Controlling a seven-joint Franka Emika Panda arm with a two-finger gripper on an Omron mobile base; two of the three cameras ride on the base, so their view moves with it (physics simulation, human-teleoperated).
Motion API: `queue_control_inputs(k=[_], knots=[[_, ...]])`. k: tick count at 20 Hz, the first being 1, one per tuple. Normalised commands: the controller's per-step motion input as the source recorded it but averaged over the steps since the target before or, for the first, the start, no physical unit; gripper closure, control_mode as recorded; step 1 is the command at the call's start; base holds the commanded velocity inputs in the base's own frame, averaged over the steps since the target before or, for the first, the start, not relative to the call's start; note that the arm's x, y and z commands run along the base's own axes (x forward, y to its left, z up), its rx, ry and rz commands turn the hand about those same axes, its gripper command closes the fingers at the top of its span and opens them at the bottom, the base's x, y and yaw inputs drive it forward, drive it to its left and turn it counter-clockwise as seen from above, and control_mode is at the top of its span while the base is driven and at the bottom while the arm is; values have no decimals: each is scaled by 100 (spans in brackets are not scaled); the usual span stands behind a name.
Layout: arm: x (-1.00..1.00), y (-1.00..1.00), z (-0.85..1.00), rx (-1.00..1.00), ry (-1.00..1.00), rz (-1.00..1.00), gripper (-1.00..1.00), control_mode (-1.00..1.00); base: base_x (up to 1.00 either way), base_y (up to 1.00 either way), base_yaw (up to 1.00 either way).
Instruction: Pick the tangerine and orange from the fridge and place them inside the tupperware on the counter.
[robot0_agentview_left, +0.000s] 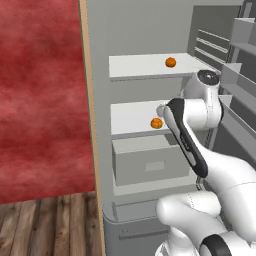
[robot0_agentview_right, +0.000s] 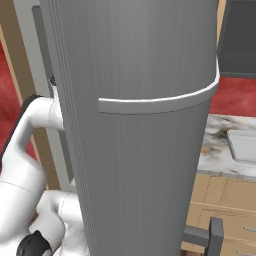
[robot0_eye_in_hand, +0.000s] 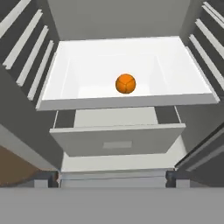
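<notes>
**Arm reached into the open fridge, both fruits still on their shelves**

The fridge (robot0_agentview_left: 145, 30) stood open and the arm was stretched into it. The claw itself was hidden behind the arm in the left base view; its jaws stood wide apart with nothing between them.

One small orange fruit (robot0_eye_in_hand: 125, 83) lay on the lower white shelf (robot0_eye_in_hand: 87, 103), near the middle and a little back from the front edge. In the left base view this fruit (robot0_agentview_left: 156, 123) sat close to the shelf's front edge, just beside the arm. A second orange fruit (robot0_agentview_left: 170, 62) lay on the upper shelf (robot0_agentview_left: 135, 67), toward its right end. (Which one was the tangerine and which the orange, I could not tell.)

Such a fruit is probably light, round and firm, with a slightly yielding skin, so it may roll on the flat shelf if pushed. The best hold seemed to be across its widest part, one jaw on each side.

Below the lower shelf was a grey drawer (robot0_eye_in_hand: 117, 140). The door racks (robot0_agentview_left: 240, 75) at the right and the upper shelf left limited room. The container (robot0_agentview_right: 244, 145) waited on the marble counter (robot0_agentview_right: 215, 150), behind the fridge door (robot0_agentview_right: 145, 150).
</notes>
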Motion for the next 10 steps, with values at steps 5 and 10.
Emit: queue_control_inputs(k=[5, 10], knots=[[13, 0, -35, 1, -26, -19, -100, -100, 0, 0, 0], [24, -1, -9, 1, 24, -11, -100, -100, 0, 0, 0]])
